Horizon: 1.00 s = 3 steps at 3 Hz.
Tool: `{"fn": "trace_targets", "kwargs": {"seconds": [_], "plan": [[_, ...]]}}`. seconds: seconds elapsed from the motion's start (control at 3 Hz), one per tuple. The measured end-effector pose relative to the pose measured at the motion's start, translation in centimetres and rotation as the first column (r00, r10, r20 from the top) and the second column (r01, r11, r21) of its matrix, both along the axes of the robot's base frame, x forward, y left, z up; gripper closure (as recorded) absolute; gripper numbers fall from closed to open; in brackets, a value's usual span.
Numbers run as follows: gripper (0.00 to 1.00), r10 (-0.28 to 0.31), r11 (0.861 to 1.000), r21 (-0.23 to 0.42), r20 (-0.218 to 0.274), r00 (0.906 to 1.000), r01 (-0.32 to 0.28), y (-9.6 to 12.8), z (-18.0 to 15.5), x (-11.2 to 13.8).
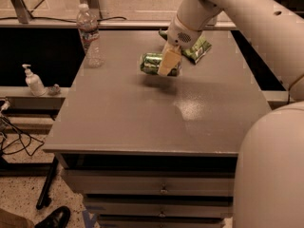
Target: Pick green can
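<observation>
Water bottle (89, 34) stands at the left rear of the surface (142, 122). Green can (151, 63) is sideways at mid-rear, gripper (166, 66) jaws clamped on it. It looks just clear of the surface, shadow underneath. Snack bag (198, 49) sits right behind. Step: lift. Next: raise straight up, hold the grip firm.

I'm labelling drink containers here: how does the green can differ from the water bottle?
The green can lies on its side; the water bottle stands upright. The can is shiny green and shorter; the bottle is clear and taller. The gripper is shut on the can, at its right end in view; nothing touches the bottle. Both are cylindrical drink containers.
</observation>
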<state>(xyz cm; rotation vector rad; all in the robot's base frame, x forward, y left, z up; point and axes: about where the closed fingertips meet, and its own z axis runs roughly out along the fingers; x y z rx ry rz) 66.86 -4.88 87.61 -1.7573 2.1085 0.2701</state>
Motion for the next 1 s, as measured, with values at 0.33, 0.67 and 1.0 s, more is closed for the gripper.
{"fn": "trace_targets", "kwargs": {"seconds": [0.33,0.67,1.0], "plan": [[1.00,-0.014,0.997,0.082,0.022,0.9997,0.013,-0.8,3.6,-0.6],[1.00,-0.019,0.975,0.224,0.011,0.9998,0.016,-1.9,7.0,-2.8],[1.00,-0.015,0.970,0.243,0.004,0.9999,0.014,-1.5,7.0,-2.9]]}}
